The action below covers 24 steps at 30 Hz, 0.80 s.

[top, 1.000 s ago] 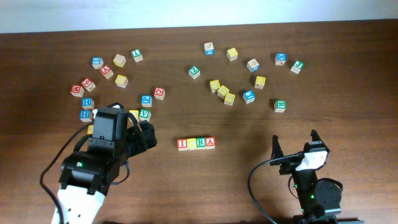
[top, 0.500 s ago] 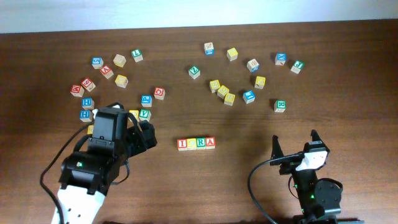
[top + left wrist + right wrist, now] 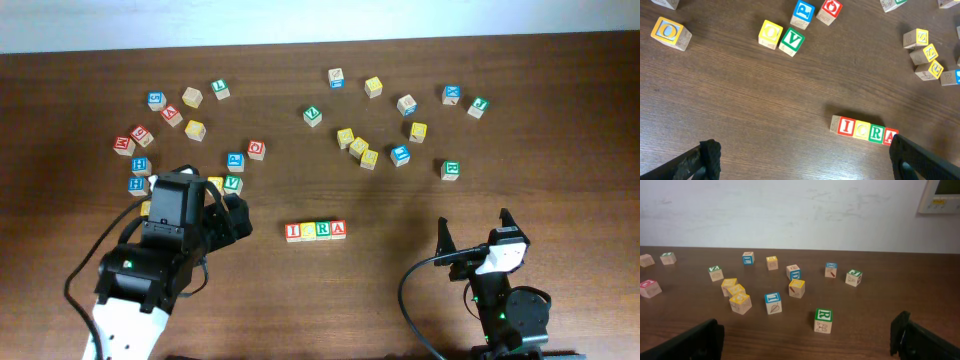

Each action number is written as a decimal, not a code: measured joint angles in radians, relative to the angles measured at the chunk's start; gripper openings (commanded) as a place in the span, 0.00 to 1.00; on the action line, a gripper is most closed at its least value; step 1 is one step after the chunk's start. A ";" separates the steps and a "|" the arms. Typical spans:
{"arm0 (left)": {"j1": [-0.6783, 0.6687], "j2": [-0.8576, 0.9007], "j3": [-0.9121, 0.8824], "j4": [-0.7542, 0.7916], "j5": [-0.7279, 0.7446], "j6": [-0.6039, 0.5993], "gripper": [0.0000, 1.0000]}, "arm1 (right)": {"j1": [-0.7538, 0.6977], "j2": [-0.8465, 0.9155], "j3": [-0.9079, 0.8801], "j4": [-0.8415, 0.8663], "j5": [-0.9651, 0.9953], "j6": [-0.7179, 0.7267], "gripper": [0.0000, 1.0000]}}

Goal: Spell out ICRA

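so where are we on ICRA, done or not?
Done, by the look of it: I, C, R and A sit side by side in one touching row and read in order in the overhead view. In hand: nothing. The left gripper and right gripper are both open, empty and clear of the row. Left: no placing that I can see, perhaps only parking the arms.

- I (image 3: 293,232), C (image 3: 308,231), R (image 3: 323,230), A (image 3: 338,229) touch in a row, left to right, at the table's (image 3: 400,205) front middle.
- Loose cubes (image 3: 359,147) lie behind it, grouped left and right.
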 measured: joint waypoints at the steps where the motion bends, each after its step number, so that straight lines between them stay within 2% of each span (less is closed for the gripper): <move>1: 0.000 -0.004 0.000 -0.007 -0.002 0.000 0.99 | 0.000 0.000 0.000 0.000 0.000 0.000 0.98; 6: 0.000 -0.087 0.000 -0.063 -0.022 0.016 0.99 | 0.000 0.000 0.000 0.000 0.000 0.000 0.98; 11: 0.000 -0.157 -0.002 -0.062 0.005 0.149 0.99 | 0.000 0.000 0.000 0.000 0.000 0.000 0.98; 15: 0.000 -0.243 -0.035 -0.061 0.011 0.194 0.99 | 0.000 0.000 0.000 0.000 0.000 0.000 0.98; 20: 0.000 -0.342 -0.107 0.008 0.021 0.280 0.99 | 0.000 0.000 0.000 0.000 0.000 0.000 0.98; 24: 0.064 -0.420 -0.167 0.032 0.047 0.336 0.99 | 0.000 0.000 0.000 0.000 0.000 0.000 0.99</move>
